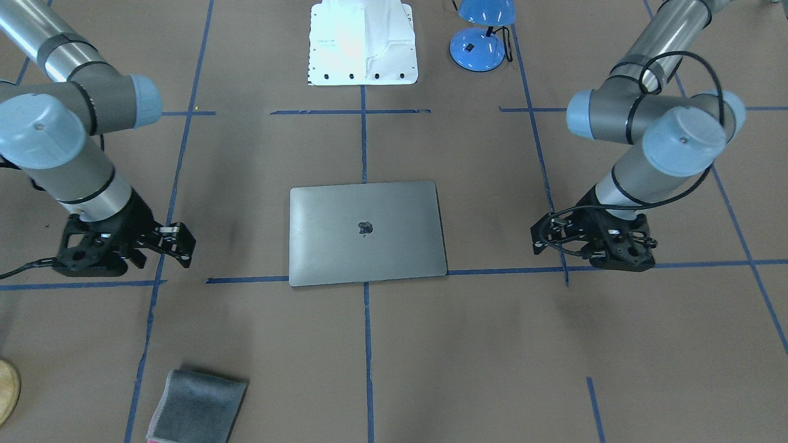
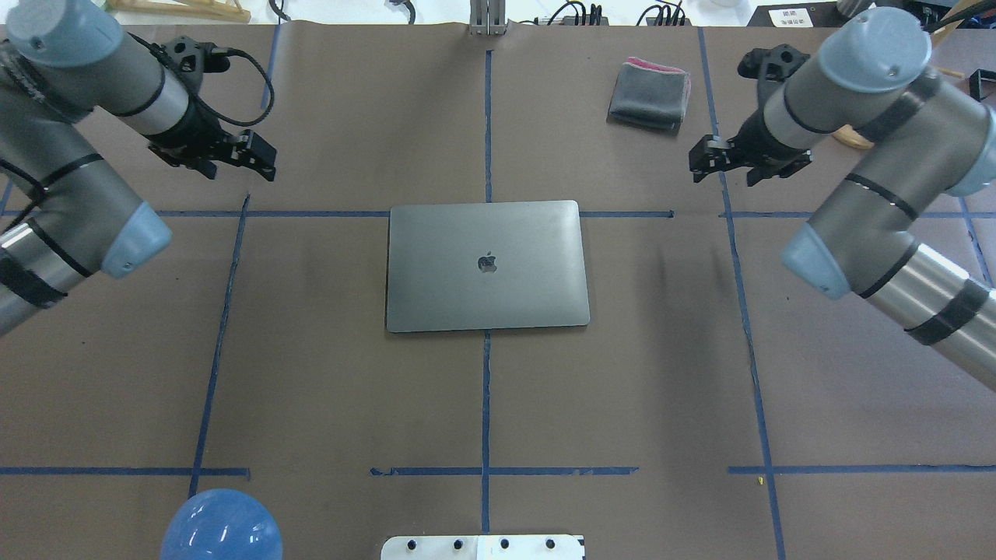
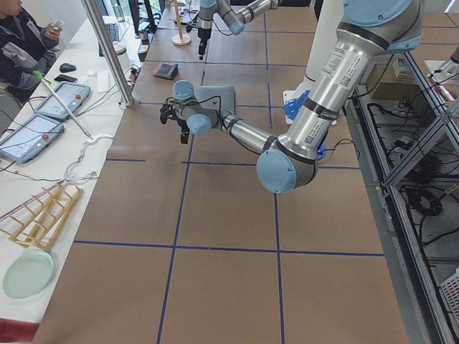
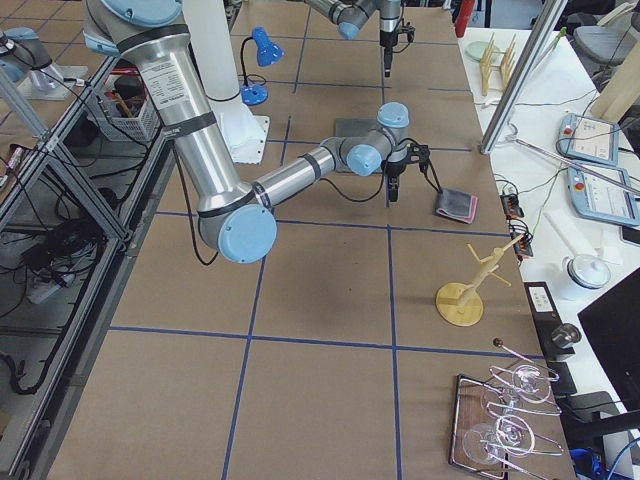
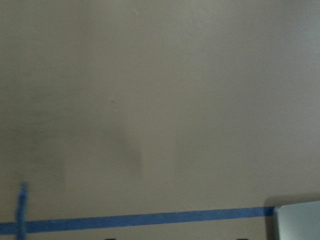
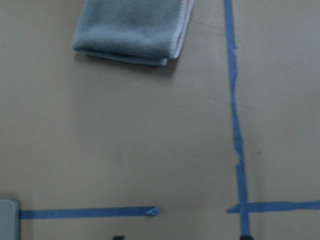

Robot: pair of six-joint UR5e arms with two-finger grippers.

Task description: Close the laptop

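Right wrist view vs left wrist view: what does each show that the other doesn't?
Right wrist only: the folded grey cloth at the top and a tape crossing at lower right. Left wrist only: just a short tape stub at lower left. Both: brown table, a blue tape line along the bottom, and one corner of the laptop, lower right in the left wrist view, lower left in the right.
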